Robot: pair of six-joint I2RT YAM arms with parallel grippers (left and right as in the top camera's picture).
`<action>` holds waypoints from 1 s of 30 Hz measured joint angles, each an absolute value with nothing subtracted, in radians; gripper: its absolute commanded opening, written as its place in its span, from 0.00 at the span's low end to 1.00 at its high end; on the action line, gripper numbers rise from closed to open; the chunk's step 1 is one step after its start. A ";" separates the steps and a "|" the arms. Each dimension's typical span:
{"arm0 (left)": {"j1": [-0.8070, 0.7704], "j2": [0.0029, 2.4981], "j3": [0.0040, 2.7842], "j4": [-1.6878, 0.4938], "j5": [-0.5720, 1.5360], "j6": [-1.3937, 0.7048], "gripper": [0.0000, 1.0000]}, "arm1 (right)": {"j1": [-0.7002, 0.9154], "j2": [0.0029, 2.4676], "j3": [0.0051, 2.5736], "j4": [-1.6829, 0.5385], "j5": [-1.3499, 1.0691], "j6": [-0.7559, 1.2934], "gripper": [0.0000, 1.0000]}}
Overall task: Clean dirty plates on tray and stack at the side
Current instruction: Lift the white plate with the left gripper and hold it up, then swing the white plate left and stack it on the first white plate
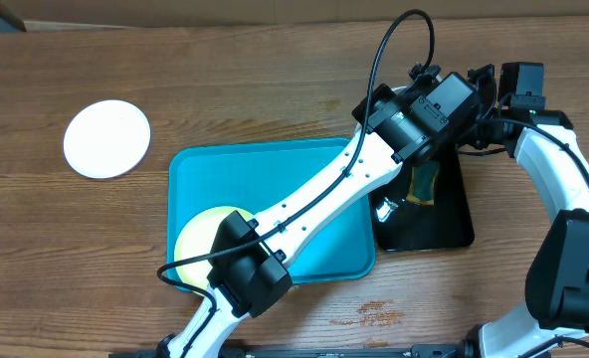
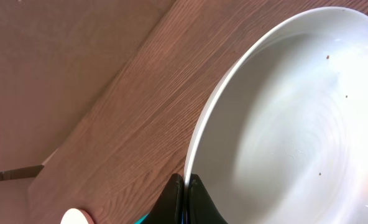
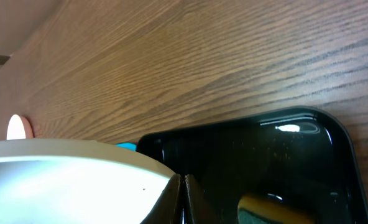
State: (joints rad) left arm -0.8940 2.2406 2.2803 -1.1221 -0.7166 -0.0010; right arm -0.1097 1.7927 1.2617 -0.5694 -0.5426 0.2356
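1. Left hand (image 2: 187,190): shut on rim of white plate (image 2: 283,124), held over far end of black tray (image 3: 246,155), far right.
2. Right hand (image 3: 182,190): shut at same plate's rim; grip unconfirmed.
3. Stack pt, judged: 2nd white plate (image 1: 106,139) on worktop (image 1: 275,80), far left, well apart.
4. Yellow plate (image 1: 203,231): on turquoise tray (image 1: 314,164), near left.

This looks like a robotics lab bench. A wood-grain table (image 1: 275,89) carries two white-and-black robot arms, the left arm (image 1: 324,189) and the right arm (image 1: 563,169), which rise from its near edge. A bare black cable (image 1: 410,12) loops loose above. A turquoise tray (image 1: 235,169) and a black tray (image 1: 454,224) sit mid-table like test props.
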 measured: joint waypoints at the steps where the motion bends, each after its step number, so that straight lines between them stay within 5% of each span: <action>1: -0.894 2.241 2.280 -1.122 -0.717 -0.001 0.04 | -0.110 1.793 1.262 -0.574 -0.542 0.235 0.04; 12: -0.876 2.241 2.280 -1.122 -0.714 -0.001 0.04 | -0.110 1.793 1.256 -0.684 -0.538 0.237 0.09; 17: -0.868 2.241 2.280 -1.132 -0.711 -0.009 0.04 | -0.112 1.793 1.256 -0.725 -0.535 0.245 0.31; 24: -0.800 2.241 2.280 -1.195 -0.592 -0.081 0.04 | -0.145 1.793 1.254 -0.834 -0.544 0.240 0.47; 30: -0.570 2.215 2.280 -1.232 -0.342 -0.176 0.04 | -0.154 1.793 1.254 -0.915 -0.544 0.224 0.58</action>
